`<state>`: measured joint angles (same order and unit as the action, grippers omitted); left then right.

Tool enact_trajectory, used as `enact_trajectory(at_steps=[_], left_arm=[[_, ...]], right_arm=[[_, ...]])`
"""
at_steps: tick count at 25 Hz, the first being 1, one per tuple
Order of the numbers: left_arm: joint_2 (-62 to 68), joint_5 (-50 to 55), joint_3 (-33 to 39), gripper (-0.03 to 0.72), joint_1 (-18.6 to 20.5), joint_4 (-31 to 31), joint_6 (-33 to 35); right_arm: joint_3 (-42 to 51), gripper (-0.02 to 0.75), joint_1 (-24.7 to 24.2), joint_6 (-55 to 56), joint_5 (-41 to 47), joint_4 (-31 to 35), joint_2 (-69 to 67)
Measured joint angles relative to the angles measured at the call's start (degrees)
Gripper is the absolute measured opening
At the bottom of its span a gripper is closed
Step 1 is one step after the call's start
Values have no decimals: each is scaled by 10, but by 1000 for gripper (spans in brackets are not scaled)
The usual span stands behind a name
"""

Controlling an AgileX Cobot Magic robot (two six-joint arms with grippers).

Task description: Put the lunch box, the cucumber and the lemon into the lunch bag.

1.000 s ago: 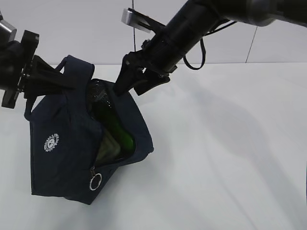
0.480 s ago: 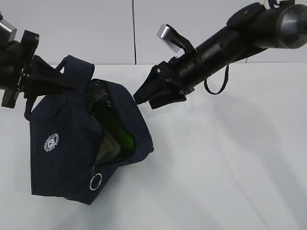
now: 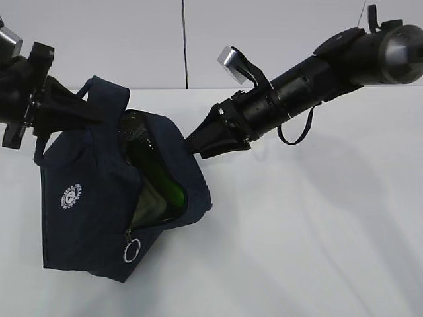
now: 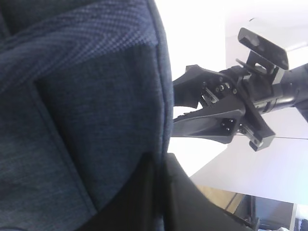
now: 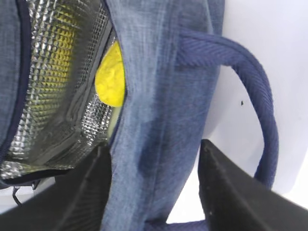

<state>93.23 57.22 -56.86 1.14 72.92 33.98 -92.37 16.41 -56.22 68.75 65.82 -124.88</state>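
Observation:
The navy lunch bag (image 3: pixel 86 198) stands tilted on the white table, its mouth gaping to the right. The dark green cucumber (image 3: pixel 153 173) leans inside it. Under the cucumber a pale grey-green shape (image 3: pixel 147 206) looks like the lunch box. The yellow lemon (image 5: pixel 109 79) lies against the silver lining. My left gripper (image 3: pixel 89 112) is shut on the bag's upper left edge, with fabric (image 4: pixel 96 120) pinched between its fingers. My right gripper (image 5: pixel 154 147) straddles the bag's right wall (image 5: pixel 159 96). Its left finger is against the cloth and its right finger stands apart, so it is open.
A loop handle (image 5: pixel 260 96) hangs outside the bag by my right finger. The zipper's metal ring pull (image 3: pixel 131 250) dangles at the bag's lower front. White tabletop (image 3: pixel 317 224) stretches to the right, with a pale wall behind.
My right arm swung away from the bag's mouth to the right, then settled at the bag's right rim with its jaws narrower. The left gripper and the bag have not moved.

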Motion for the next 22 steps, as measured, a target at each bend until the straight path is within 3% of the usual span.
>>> enact_trajectory(at_steps=[15, 22], left_arm=[[0, -1, 0, -6, 0, 0, 0], [0, -1, 0, -6, 0, 0, 0]], right_arm=[[0, 435, 2, -6, -4, 32, -32], [0, 348, 6, -7, -5, 32, -36]])
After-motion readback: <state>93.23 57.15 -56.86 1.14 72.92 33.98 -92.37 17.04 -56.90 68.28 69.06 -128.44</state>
